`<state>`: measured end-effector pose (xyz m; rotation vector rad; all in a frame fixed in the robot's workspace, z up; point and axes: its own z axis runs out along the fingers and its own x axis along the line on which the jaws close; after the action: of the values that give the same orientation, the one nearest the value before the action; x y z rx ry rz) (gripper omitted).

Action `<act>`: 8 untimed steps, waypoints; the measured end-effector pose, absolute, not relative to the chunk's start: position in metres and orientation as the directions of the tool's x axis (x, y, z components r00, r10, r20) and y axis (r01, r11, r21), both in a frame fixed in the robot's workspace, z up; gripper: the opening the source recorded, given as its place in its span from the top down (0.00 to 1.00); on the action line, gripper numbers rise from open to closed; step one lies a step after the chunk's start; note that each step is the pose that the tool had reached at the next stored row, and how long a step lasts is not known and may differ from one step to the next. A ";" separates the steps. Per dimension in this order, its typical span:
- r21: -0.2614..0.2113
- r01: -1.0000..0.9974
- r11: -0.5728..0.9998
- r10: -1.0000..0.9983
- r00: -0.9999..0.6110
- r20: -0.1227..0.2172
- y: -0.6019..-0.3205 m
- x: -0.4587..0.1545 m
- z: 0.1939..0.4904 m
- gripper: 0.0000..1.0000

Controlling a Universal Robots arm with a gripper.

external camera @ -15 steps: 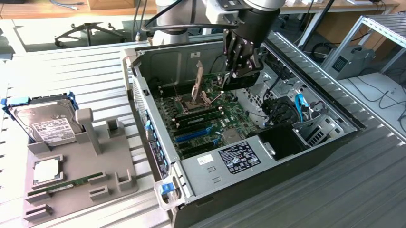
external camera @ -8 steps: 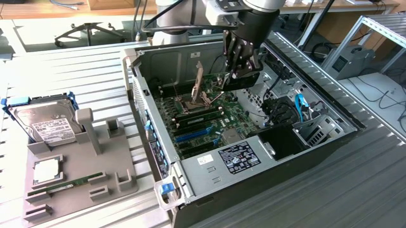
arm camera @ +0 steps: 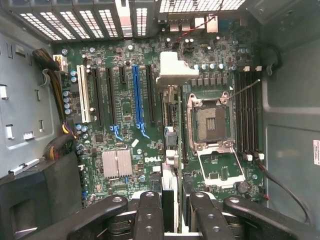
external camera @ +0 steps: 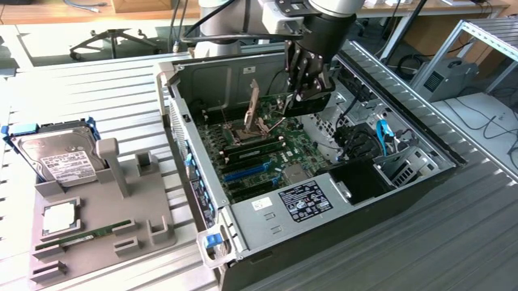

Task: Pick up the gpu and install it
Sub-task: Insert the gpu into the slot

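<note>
In the exterior view you see the gripper [external camera: 312,85] reaching down into the open case [external camera: 242,230], with the gpu [external camera: 306,106] as a dark block hanging just under the fingers [external camera: 301,66] and above the motherboard [external camera: 267,151]. That view also gives you the grey tray [external camera: 105,200] well away from the fingers, on the exterior view's left. A hard drive [external camera: 60,157] stands in the tray and a RAM stick [external camera: 85,235] lies in a groove near its front.

The wrist view looks straight down past the fingers [arm camera: 150,215] onto the motherboard [arm camera: 125,60]. Here the gpu [arm camera: 170,180] appears edge-on as a thin strip running away from the gripper [arm camera: 172,200], ending in its pale metal bracket [arm camera: 176,72] at the far end. The fingers stand on either side of that strip, part-closed and pinching the card between them.

From this angle you can make out the long slots, one of them a blue slot [arm camera: 136,95], on one side of the held card. The open CPU socket [arm camera: 212,125] with its raised frame is on the other side. The card's edge lies between the socket and the nearest black slot [arm camera: 151,95], roughly parallel to both.

You cannot tell from either view whether the card's lower edge touches the board. In the exterior view it seems to hang clear of the board, beside the socket's lifted lid [external camera: 253,97].
</note>
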<state>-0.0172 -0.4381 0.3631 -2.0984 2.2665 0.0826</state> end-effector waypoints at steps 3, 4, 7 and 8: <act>0.004 -0.997 0.072 -0.995 -0.072 -0.074 -0.438 -0.017 0.363 0.74; 0.004 -0.998 0.069 -0.995 -0.070 -0.074 -0.438 -0.017 0.363 0.74; 0.004 -0.999 0.049 -0.996 -0.050 -0.074 -0.438 -0.017 0.363 0.74; 0.004 -0.999 0.039 -0.996 -0.039 -0.074 -0.438 -0.017 0.363 0.74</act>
<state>-0.0172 -0.4381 0.3629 -2.1414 2.2272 0.0842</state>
